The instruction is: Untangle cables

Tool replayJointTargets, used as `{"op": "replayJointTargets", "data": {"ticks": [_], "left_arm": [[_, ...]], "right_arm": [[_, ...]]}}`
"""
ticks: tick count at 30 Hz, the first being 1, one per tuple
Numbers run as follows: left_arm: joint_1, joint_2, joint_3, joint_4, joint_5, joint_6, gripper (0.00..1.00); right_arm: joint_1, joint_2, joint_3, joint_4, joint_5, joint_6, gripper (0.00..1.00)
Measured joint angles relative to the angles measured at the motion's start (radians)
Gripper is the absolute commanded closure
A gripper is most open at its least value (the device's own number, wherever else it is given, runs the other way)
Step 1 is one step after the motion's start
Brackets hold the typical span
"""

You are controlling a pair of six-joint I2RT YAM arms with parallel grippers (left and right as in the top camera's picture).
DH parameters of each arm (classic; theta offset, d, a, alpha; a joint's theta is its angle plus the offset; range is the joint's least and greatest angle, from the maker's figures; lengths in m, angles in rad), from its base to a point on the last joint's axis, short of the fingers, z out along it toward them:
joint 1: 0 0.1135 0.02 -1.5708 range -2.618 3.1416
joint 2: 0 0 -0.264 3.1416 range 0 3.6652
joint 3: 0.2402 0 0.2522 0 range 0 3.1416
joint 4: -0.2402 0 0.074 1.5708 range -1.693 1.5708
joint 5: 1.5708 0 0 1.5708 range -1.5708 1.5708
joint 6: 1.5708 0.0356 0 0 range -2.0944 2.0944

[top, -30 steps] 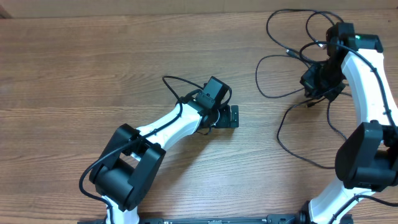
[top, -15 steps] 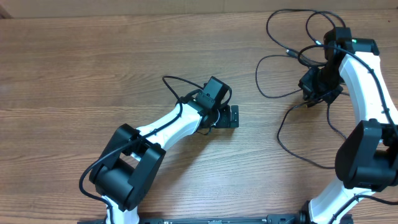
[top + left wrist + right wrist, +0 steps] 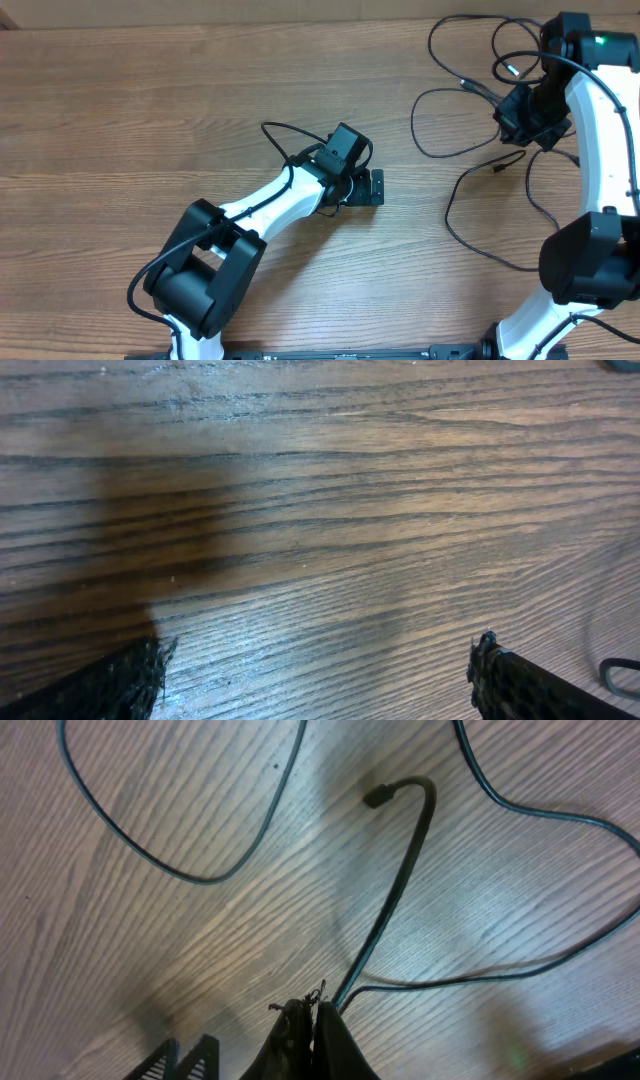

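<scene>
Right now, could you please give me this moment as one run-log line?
left fingers: open, over table | right fingers: shut on cable | cables: looped, right side

Wooden table; black cables atop

The tabletop is seen as grained wood with a soft sheen. The cables are sheathed in smooth black plastic. Rough, matt black pads are shown on the left end effector.

Left arm: white shell, black joints, black wire behind left claw.
Right arm: same, green light behind right claw.
</scene>
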Motion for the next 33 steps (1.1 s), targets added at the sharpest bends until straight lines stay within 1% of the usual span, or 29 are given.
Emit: {"op": "replayJointTargets", "data": {"ticks": [6, 10, 13, 18, 25, 33], "left_arm": [[0.000, 0.000, 0.000, 0.000, 0.000, 0.000, 0.01], [0.000, 0.000, 0.000, 0.000, 0.000, 0.000, 0.00], [0.000, 0.000, 0.000, 0.000, 0.000, 0.000, 0.01], [0.000, 0.000, 0.000, 0.000, 0.000, 0.000, 0.00], [0.000, 0.000, 0.000, 0.000, 0.000, 0.000, 0.00], [0.000, 0.000, 0.000, 0.000, 0.000, 0.000, 0.01]], "right_arm": [[0.005, 0.000, -0.042, -0.007, 0.000, 0.021, 0.96], [0.005, 0.000, -0.076, -0.012, 0.000, 0.090, 0.96], [0.005, 0.000, -0.107, -0.011, 0.001, 0.169, 0.96], [0.006, 0.000, -0.132, 0.023, 0.001, 0.262, 0.96], [0.006, 0.000, -0.158, 0.039, 0.003, 0.299, 0.96], [0.008, 0.000, -0.161, 0.037, 0.004, 0.308, 0.96]]}}
